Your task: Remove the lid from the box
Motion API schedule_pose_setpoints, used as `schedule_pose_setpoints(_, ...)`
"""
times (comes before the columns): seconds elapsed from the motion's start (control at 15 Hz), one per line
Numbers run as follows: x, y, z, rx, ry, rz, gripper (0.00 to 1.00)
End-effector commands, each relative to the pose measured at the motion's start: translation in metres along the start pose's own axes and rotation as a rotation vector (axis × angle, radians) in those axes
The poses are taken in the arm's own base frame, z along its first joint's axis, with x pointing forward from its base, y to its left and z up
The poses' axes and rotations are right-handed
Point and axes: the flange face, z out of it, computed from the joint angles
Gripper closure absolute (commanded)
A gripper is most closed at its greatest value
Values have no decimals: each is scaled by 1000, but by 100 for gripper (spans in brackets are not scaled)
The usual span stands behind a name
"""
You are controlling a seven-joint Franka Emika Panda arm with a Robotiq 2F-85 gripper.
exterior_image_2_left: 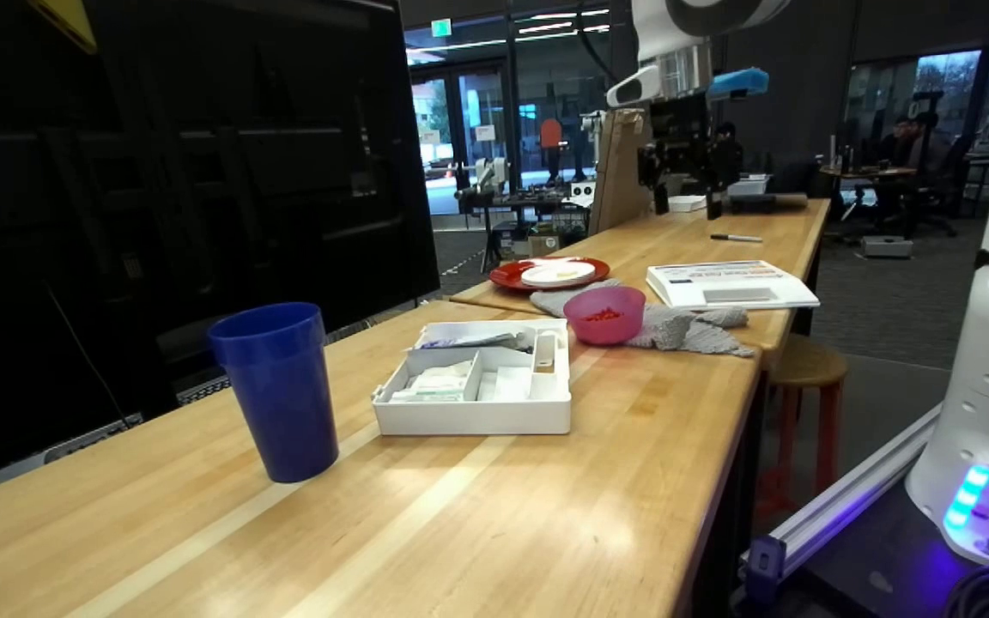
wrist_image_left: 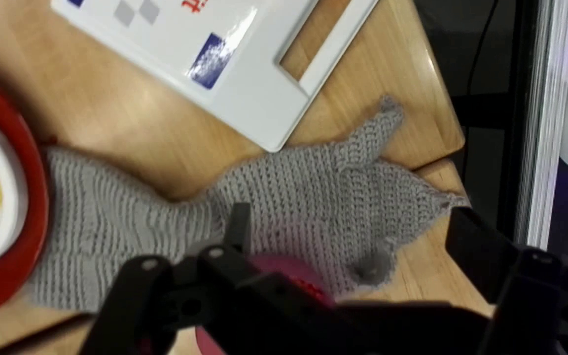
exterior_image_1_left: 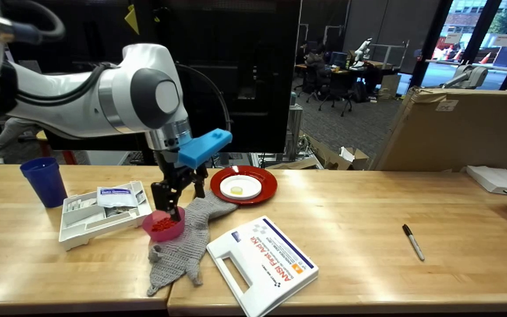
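At the edge of the table (exterior_image_1_left: 359,246) nearest the camera in an exterior view, the lid (exterior_image_1_left: 264,262) lay flat with its print facing up, already off the box (exterior_image_2_left: 473,419) and well apart from it. In both exterior views one corner of the lid reached out past the table's edge. The handle side ran aslant from that corner toward the cloth (exterior_image_1_left: 185,255), where the next corner came right up to the knit border (touching or only just beside it, I could not tell).

The gripper (exterior_image_2_left: 688,209) hung well above the table, its fingers (wrist_image_left: 238,224) standing wide apart; in the wrist view the cloth showed beneath the gap.

Behind the lid a strip of table separated it from the plate (exterior_image_1_left: 270,185), which bore a smaller white dish (exterior_image_1_left: 252,188) with something yellow (exterior_image_1_left: 236,190) on it. Toward the marker (exterior_image_1_left: 413,242) a broad stretch of table gave room to move, running on to the carton (exterior_image_1_left: 456,132) that rose at the far edge.

The other way, things stood closer. The cloth lay crumpled across a seam in the table, one end by the plate, the other tip close to the edge. The bowl (exterior_image_2_left: 604,333) stood upright at the cloth's border, red bits (exterior_image_2_left: 604,315) inside, just beside a corner of the box. The box sat upright, its low walls around compartments and packets (exterior_image_1_left: 115,197), with a narrow strip of table between it and the cup (exterior_image_2_left: 280,403) and a wider one between it and the edge on the lid's side.
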Motion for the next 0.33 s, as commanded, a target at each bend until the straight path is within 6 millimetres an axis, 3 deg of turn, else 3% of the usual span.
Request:
schedule_pose_setpoints(0.0,9,-13,-31,-70,92,-166,0)
schedule_pose_setpoints(0.07,15,-10,-32,-66,133,-207,0)
schedule_pose_setpoints(0.13,12,-8,-24,-46,75,-133,0)
schedule_pose_setpoints(0.27,16,-10,-28,-54,104,-180,0)
